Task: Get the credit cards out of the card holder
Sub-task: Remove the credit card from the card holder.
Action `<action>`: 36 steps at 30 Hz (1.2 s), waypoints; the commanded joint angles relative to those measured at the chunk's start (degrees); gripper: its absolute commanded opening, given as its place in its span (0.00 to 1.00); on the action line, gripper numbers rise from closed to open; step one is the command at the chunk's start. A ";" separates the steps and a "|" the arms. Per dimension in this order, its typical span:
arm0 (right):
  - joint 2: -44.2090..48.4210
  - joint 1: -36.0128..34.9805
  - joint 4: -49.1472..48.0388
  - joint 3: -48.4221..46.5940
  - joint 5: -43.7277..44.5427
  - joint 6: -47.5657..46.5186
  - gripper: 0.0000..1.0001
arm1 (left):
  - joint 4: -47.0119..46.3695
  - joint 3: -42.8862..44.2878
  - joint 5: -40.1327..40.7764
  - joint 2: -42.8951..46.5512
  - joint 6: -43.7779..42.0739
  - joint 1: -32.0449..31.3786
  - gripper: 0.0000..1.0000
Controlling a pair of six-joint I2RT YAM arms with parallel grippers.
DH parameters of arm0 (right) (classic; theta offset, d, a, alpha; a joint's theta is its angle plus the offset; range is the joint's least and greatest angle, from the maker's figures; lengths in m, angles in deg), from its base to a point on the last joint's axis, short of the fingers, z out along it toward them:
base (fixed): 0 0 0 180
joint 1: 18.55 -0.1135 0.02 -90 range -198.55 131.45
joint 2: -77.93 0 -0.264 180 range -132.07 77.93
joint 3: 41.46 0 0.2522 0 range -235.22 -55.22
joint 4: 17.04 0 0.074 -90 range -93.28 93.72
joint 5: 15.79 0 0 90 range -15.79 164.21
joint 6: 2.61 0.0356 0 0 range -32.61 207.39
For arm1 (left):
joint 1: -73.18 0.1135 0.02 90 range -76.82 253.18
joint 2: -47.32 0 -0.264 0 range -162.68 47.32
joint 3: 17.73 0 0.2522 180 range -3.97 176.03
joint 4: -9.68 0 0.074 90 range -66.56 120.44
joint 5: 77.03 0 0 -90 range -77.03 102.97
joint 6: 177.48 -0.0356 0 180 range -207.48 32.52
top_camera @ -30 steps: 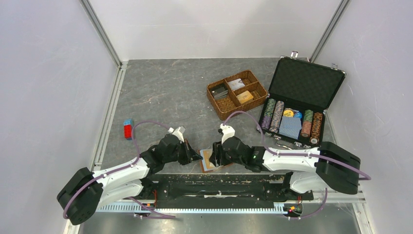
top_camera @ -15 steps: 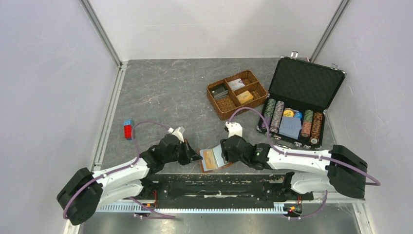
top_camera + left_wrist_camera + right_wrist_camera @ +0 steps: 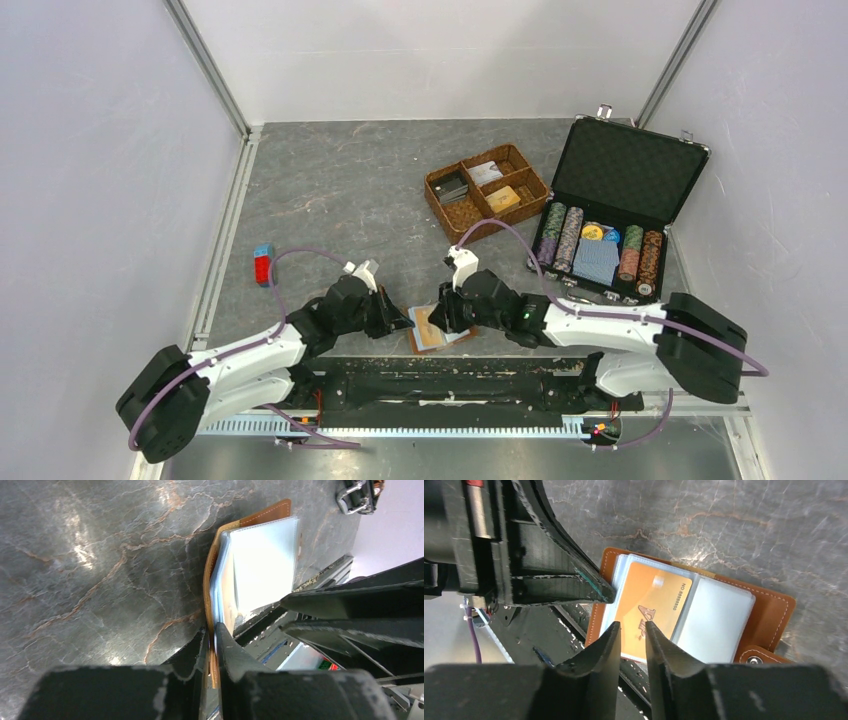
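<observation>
Grey veined stone forms the desk (image 3: pixel 330 190), with pale panels on three sides. The card holder (image 3: pixel 452 337) lies open and flat, and everything else is placed from it: the woven basket (image 3: pixel 442 212) stands well beyond it and the open black case (image 3: pixel 630 170) beyond it to the right. The left end effector (image 3: pixel 212 632) sits at the holder's left edge, closed on the tan leather cover and pinning it. The right end effector (image 3: pixel 630 626) comes in from the holder's right, its jaws a narrow gap apart and clamping nothing. Its tips sit over the right long side of the golden-orange credit card (image 3: pixel 651 597); whether they touch it I cannot tell. That card lies in the left half of the holder under the clear sleeves (image 3: pixel 716 615). Its long axis runs across the holder's own left-to-right length, pointing from the far side toward the arm bases. The right arm is the nearer one to the card. I judge the coming move to be a slide along that long axis, though the sleeve's open end does not show.
</observation>
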 commanded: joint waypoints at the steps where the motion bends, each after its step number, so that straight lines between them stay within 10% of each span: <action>1: -2.87 2.28 -10.12 3.34 -6.32 1.19 0.24 | 7.26 4.37 3.07 -0.45 -3.02 0.06 0.19; 14: -5.96 6.85 -14.40 7.50 -11.70 2.15 0.22 | 15.93 9.88 5.27 3.32 -3.63 0.06 0.44; 36: -9.85 7.49 -17.28 9.13 -13.27 6.00 0.27 | 2.83 4.25 1.53 -7.37 -4.55 0.06 0.16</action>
